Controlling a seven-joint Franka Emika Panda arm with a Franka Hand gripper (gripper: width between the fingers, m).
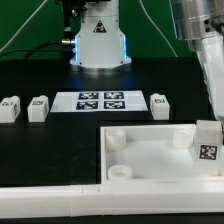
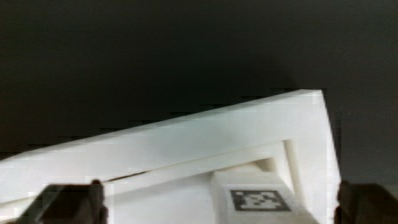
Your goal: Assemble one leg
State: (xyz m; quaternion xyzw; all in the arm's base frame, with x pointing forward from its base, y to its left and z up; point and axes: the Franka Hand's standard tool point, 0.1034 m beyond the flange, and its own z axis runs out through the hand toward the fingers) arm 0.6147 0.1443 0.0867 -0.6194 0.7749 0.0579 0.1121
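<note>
A leg [image 1: 208, 146], a small white block with a tag on its face, stands at the corner of the large white tray [image 1: 150, 157] on the exterior view's right. My gripper [image 1: 210, 112] hangs right above it. In the wrist view the leg [image 2: 262, 197] lies between my two fingers [image 2: 71, 205], which stand wide apart and do not touch it. The gripper [image 2: 217, 205] is open. Three more legs lie on the black table: two [image 1: 10, 108] [image 1: 38, 107] at the exterior view's left and one [image 1: 160, 104] right of the marker board.
The marker board [image 1: 100, 101] lies flat behind the tray. The tray has round sockets [image 1: 117, 140] at its corners. The robot base [image 1: 98, 45] stands at the back. The tray's raised rim [image 2: 267, 125] fills much of the wrist view.
</note>
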